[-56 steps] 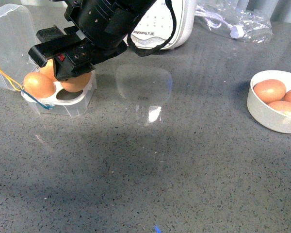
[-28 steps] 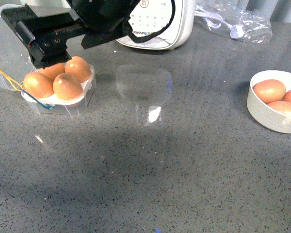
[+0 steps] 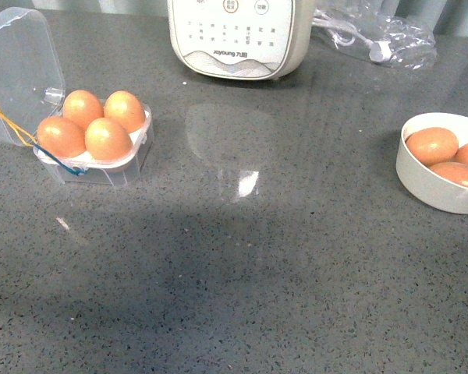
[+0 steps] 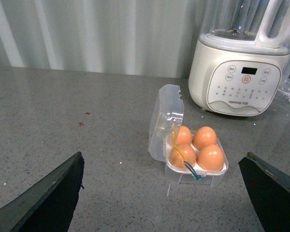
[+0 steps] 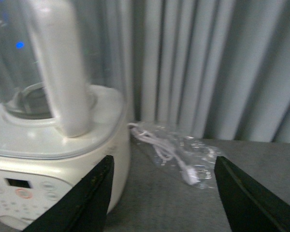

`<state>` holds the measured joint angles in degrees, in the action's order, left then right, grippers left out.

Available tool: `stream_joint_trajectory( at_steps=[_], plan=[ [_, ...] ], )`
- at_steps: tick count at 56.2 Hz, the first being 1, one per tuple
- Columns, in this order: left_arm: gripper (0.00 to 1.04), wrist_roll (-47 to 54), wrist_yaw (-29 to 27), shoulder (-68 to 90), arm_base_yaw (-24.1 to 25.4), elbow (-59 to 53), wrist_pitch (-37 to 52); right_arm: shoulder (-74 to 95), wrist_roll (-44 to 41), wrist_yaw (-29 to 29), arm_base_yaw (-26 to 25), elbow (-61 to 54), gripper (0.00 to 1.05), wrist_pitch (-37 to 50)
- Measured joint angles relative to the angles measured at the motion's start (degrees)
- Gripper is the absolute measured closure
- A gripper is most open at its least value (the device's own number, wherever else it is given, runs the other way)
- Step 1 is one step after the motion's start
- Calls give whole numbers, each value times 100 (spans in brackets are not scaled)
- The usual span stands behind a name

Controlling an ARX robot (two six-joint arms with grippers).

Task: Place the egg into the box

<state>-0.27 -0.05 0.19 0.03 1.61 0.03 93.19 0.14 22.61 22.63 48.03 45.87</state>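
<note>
Grey speckled table (image 3: 242,296) fills the front view. The box (image 3: 109,171) stands at its left, lid up, all four slots filled, with the egg (image 3: 108,139) in the near-right one (my pick among four alike). Placing looks done, and the next move would be shutting the lid. Half a second ago an arm hung over the box; now none shows.

Left wrist view: the left tool (image 4: 163,154) is spread wide and empty.

Right wrist view: the right tool (image 5: 163,159) is likewise agape and empty, facing the appliance (image 5: 53,145).

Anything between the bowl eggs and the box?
Nothing visible: bare table lies between the bowl and the box, whose lid stands open. The blender sits behind that path. But the box already holds four eggs.
</note>
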Motion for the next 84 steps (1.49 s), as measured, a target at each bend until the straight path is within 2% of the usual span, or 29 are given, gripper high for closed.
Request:
stream_joint_trajectory(
  at_steps=[5,16,19,20,34,50,53,57,84],
  plan=[
    [7,0,9,0,0,0,0,-466,-2,-201,-240,-800,59,402],
    [7,0,-2,0,0,0,0,-1233,-11,-710,-616,-2041,89,691],
    [7,0,0,0,0,0,0,-1537,-11,-848,-772,-2426,101,739],
    [7,0,2,0,0,0,0,-1628,-31,-898,-822,-2529,102,748],
    [7,0,0,0,0,0,0,-2852,-28,-1421,-1377,-3630,102,645],
    [7,0,2,0,0,0,0,-4172,-28,-1825,-1790,-4317,102,-15],
    [7,0,2,0,0,0,0,-4216,-28,-2190,-2055,-4487,102,216],
    [7,0,-2,0,0,0,0,-4496,-26,-2223,-2236,-4662,102,-33],
    [7,0,2,0,0,0,0,-6347,-28,-2253,-2249,-4776,102,-1659]
  ],
)
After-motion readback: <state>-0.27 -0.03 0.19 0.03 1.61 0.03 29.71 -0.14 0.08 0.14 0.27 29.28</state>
